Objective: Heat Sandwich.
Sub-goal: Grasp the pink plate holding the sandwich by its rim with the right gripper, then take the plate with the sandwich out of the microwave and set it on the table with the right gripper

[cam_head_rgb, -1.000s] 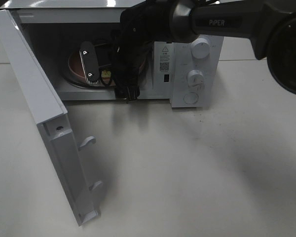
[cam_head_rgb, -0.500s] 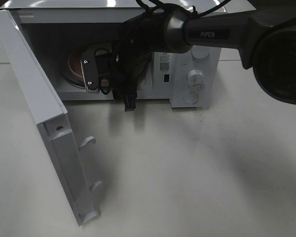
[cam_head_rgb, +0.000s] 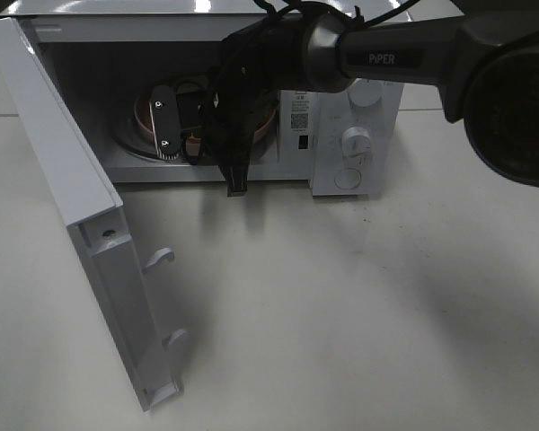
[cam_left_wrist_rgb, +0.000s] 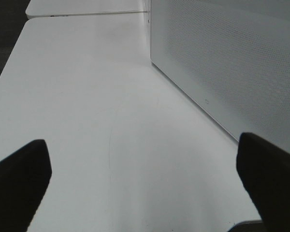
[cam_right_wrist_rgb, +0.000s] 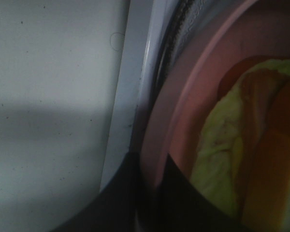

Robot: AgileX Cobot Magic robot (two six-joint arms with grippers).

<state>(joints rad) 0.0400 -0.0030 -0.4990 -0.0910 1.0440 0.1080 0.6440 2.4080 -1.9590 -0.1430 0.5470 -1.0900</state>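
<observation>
Right wrist: cropped sandwich (cam_right_wrist_rgb: 232, 145), pink plate (cam_right_wrist_rgb: 183, 96)

Right arm (cam_head_rgb: 386, 58) enters overhead view from 2 o'clock, stretched toward 10 o'clock, wrist bent downward. Right gripper (cam_right_wrist_rgb: 152, 188) jaws pinched onto pink plate (cam_right_wrist_rgb: 176, 116) rim. Left gripper (cam_left_wrist_rgb: 145, 183) spread wide, fingers (cam_left_wrist_rgb: 19, 183) well apart, holding nothing.
</observation>
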